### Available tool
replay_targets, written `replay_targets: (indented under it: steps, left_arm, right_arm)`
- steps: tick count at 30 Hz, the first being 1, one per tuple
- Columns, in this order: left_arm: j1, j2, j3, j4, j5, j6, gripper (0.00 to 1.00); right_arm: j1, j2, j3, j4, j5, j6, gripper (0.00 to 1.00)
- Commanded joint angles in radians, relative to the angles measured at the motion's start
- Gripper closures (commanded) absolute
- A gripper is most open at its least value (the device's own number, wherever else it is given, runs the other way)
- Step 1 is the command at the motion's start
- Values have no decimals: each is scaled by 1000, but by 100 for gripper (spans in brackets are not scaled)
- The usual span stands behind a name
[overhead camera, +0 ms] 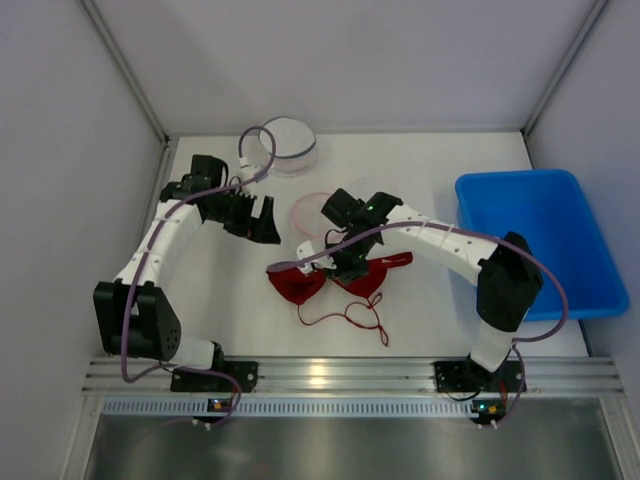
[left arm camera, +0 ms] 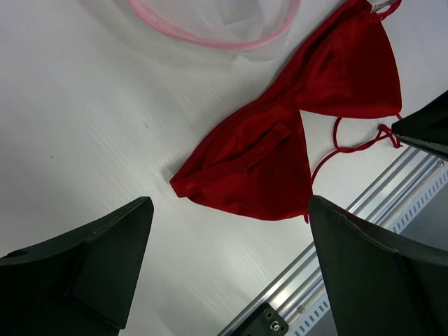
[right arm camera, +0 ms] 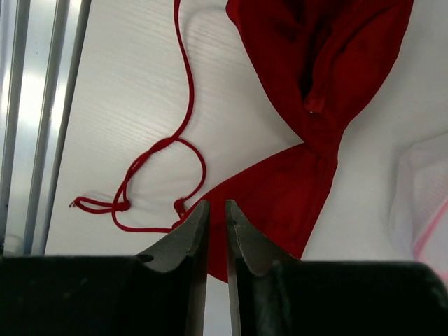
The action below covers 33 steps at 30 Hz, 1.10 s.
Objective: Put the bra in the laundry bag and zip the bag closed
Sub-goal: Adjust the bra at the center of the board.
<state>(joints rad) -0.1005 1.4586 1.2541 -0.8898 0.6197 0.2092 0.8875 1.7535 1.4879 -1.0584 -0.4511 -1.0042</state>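
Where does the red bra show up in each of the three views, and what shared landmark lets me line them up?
Top external: bra just below the middle.
Left wrist: bra fills centre to upper right.
Right wrist: bra runs from upper right to bottom centre.
Shared landmark: pink-rimmed laundry bag lying beside the bra, in all three.

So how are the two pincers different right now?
The left pincer is spread wide open; the right pincer is shut, its fingers almost touching. The left pincer hangs off to one side of the red bra; the right pincer is directly above the bra. Both are black with two fingers, and neither visibly holds anything.
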Motion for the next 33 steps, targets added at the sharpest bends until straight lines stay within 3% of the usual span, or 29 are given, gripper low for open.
replay_targets:
  steps: [1,4,5,7,10,19,33]
  left_arm:
    - [-1,-53,-24,22,9,9,2]
    - [-1,-61,-30,23,9,18,2]
    - [-1,-61,-35,23,15,21,2]
    - [-1,-52,-39,31,29,21,2]
    - [-1,-23,-36,52,61,7,2]
    - [-1,-52,-22,68,34,-13,2]
    - [-1,-52,-30,68,25,-13,2]
  right_arm:
    - [-15,-17,54,60,-34,84,82]
    - [-116,-89,25,35,-35,69,63]
    - [-183,-104,15,23,-37,55,49]
    - [-237,-132,-15,-31,1,18,42]
    - [-312,-112,-58,-87,42,44,40]
    - [-383,14,-87,4,68,145,45]
    - [-387,135,-63,55,45,150,50]
